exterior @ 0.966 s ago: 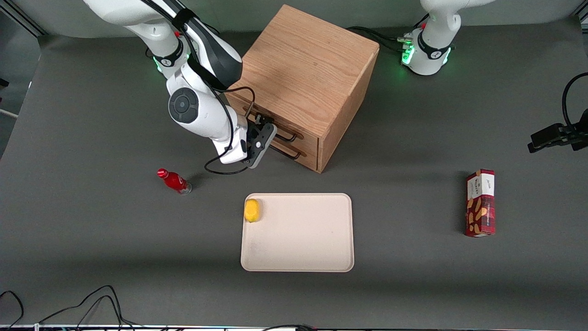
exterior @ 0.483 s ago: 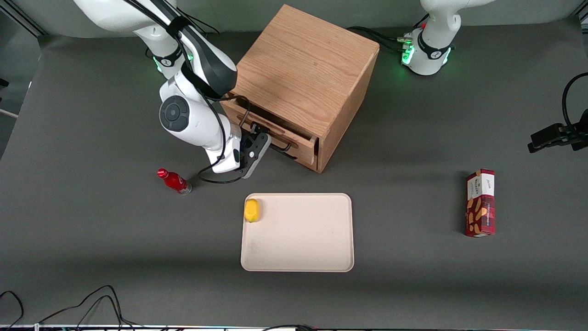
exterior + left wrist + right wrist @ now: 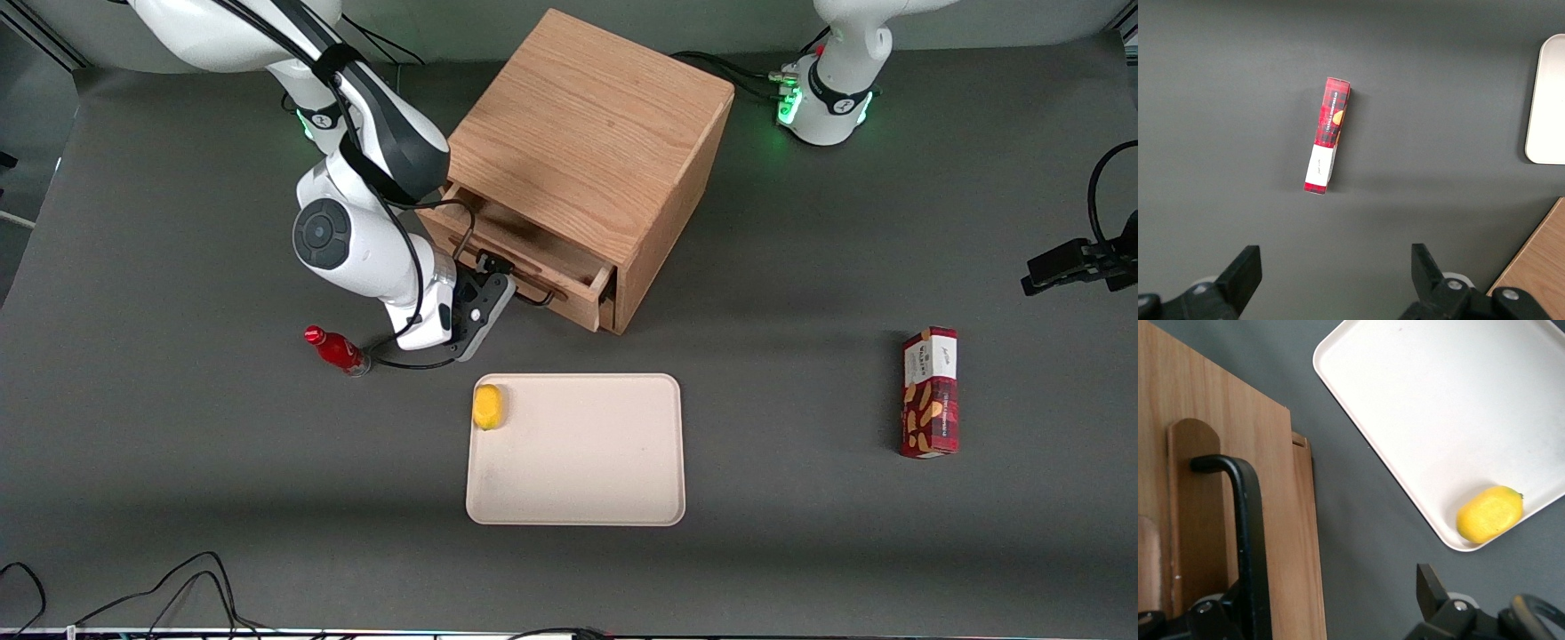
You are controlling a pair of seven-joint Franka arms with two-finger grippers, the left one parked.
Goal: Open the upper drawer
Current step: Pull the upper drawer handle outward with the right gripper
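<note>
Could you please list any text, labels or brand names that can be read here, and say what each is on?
None can be read.
Box: white script and small print, too blurred.
Bottle: no legible label.
Gripper, at the upper drawer handle: no markings.

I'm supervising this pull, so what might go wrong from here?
The tool is at the upper drawer handle, and the drawer is partly out. Pulling on could swing the arm into the red bottle standing close by and topple it. The cabinet sits loose on the table and might slide.
</note>
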